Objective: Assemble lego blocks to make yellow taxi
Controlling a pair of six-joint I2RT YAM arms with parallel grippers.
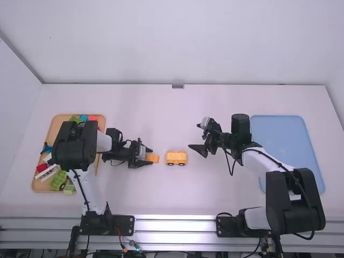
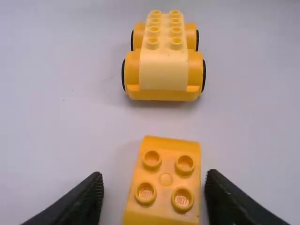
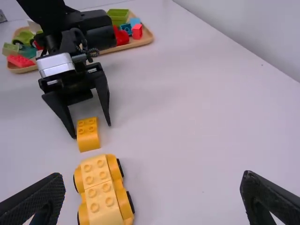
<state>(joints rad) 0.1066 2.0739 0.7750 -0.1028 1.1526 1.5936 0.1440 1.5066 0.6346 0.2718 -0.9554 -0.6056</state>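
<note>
The yellow car [image 2: 164, 58] stood on its wheels on the white table [image 1: 166, 200], pale studded bricks on top of a deeper yellow base. A seam crossed the top between two sets of four studs.

The loose yellow block [image 2: 169, 180] lay near the car, apart from it, on the car's left side. It had four studs on top, and a sloping face. Its studs seemed to carry faint raised marks, too small to make out.

The left gripper [image 1: 150, 156] was to the left of the car, at the loose block. Its jaws stood apart, one on each side of the block, wider than the block itself. The block sat between them ungripped, with one finger very close; whether that finger touched it, I could not tell.

The right gripper [image 1: 195, 136] was off to the right of the car and a little farther from the arms' bases. Its jaws were spread wide, with nothing held, and its fingers were apart from the car.

Well to the left of the car, beyond the left gripper, was the wooden tray [image 1: 56, 124] with red, green, blue and white pieces in it. Well to the car's right lay the blue tray [image 1: 279, 137], partly behind the right arm.
</note>
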